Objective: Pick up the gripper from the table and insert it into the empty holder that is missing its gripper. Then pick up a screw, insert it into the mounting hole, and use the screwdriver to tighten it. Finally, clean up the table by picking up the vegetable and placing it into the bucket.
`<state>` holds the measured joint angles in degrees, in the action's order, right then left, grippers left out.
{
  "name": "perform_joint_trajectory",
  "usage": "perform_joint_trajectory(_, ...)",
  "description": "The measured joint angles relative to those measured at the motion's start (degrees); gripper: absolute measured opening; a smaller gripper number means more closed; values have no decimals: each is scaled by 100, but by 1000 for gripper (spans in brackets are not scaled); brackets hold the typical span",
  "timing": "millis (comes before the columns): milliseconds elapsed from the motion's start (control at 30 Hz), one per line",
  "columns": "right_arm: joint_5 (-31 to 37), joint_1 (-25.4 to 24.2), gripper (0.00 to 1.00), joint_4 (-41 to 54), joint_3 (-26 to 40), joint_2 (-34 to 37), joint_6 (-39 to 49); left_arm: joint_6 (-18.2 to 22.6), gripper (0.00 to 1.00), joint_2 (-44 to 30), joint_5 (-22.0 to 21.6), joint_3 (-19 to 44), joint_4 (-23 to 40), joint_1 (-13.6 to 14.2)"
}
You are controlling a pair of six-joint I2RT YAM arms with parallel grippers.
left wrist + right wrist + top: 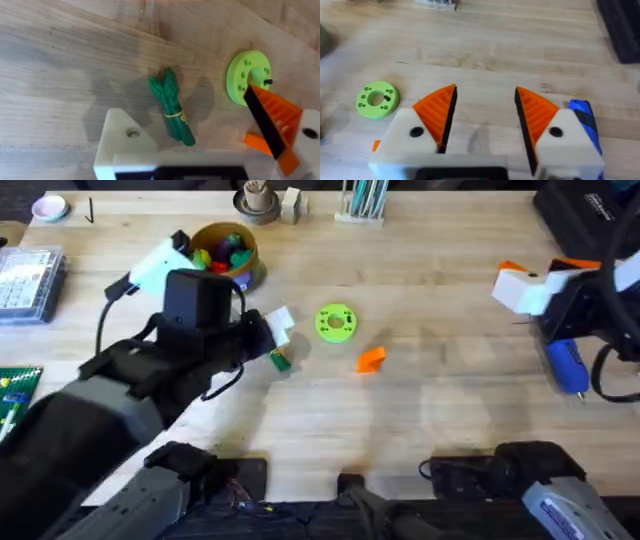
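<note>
While both arms' fingers gape, the vegetable (171,106) lies dark green, leafy-tipped, banded yellow; the gripper (371,359) is bright orange.

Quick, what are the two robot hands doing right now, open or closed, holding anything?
Left hand: open, empty, over the toy vegetable.
Right hand: open, empty.

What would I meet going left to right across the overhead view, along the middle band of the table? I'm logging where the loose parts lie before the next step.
Left gripper → vegetable → lime-green disc → orange gripper piece → right gripper → blue screwdriver.
</note>
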<state>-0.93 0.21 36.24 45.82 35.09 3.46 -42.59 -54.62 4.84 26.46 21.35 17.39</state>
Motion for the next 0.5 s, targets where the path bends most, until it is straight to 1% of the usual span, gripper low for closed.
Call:
perform_joint_trajectory(100, 0, 0, 735, -1, 0, 0, -1, -150, 994, -544, 75, 0, -218, 0)
perform_joint_trajectory(200, 0, 0, 735, 1, 0, 0, 0, -329, 995, -921, 138, -9, -320, 0)
perform_joint_trajectory(333, 0, 0, 735, 1, 0, 0, 0, -449, 996, -1244, 140, -13, -509, 0)
perform_joint_trajectory(500, 0, 0, 735, 1, 0, 0, 0, -483, 995, -1467, 129, -11, -608, 0)
